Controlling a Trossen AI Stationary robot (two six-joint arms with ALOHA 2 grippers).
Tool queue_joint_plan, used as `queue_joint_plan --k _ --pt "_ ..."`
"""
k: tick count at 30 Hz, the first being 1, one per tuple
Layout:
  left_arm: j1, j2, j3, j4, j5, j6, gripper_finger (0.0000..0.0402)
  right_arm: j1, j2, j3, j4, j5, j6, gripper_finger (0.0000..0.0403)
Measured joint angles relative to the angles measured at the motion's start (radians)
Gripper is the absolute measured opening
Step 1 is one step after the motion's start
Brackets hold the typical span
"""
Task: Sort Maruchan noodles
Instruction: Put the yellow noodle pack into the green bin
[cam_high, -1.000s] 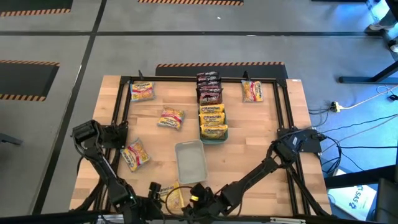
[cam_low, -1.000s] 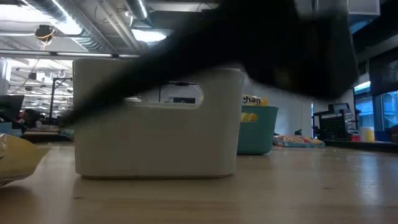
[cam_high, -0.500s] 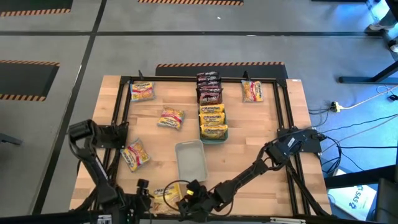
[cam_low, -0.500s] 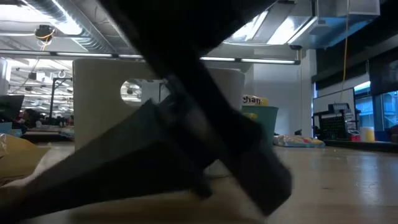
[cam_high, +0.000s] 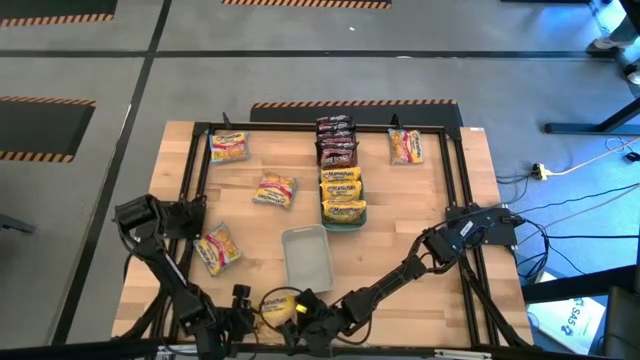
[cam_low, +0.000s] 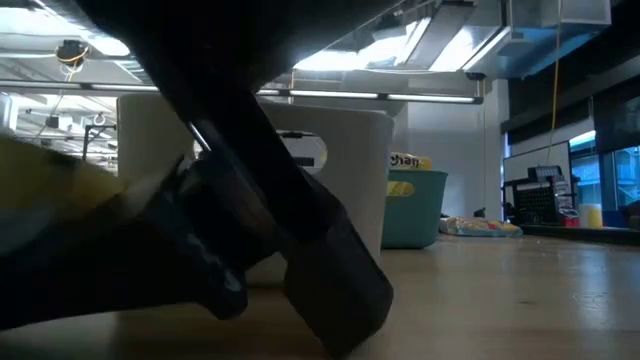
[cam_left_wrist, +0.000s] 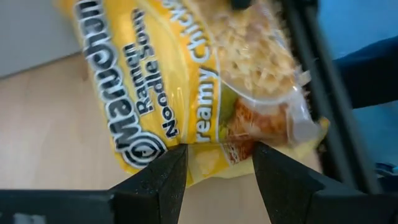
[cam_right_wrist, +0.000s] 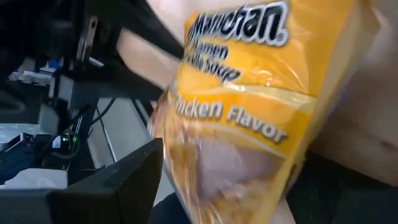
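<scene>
Yellow packet (cam_high: 278, 303): lies at the table's (cam_high: 400, 235) near edge, between my two grippers.
Left gripper (cam_left_wrist: 219, 149): just left of that packet; I see its fingers spread, with the bottom edge of a "Creamy Chicken" wrapper (cam_left_wrist: 186, 74) in the gap and bare wood below.
Right gripper (cam_high: 308, 312): just right of the yellow packet. A "Chicken Flavor" wrapper (cam_right_wrist: 249, 106) fills its wrist view, and I cannot tell whether it grips.
Clear tray (cam_high: 307, 255): next out, near the table's middle, with nothing in it that I can see.
Pale packet (cam_high: 217, 247): on the wood to the tray's left, tilted.
Second pale packet (cam_high: 275, 189): farther out, loose on the wood.
Teal tray (cam_high: 343, 218): beyond the clear one, holding yellow packets (cam_high: 342, 195).
Red-brown packets (cam_high: 337, 140): stacked in line just beyond the teal tray.
Far corner packets: one at the left (cam_high: 228, 147), one at the right (cam_high: 405, 146), well apart.
</scene>
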Motion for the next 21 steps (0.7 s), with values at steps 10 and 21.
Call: queue_joint_plan --k 10,21 --pt "0.005 0.001 0.0 0.045 -0.012 0.052 0.0176 -0.002 0.003 -0.002 0.007 0.033 -0.102 0.024" --pt "-0.015 -0.082 0.0 -0.042 0.013 0.003 0.0176 0.006 0.006 -0.004 0.117 0.057 -0.334 0.0115"
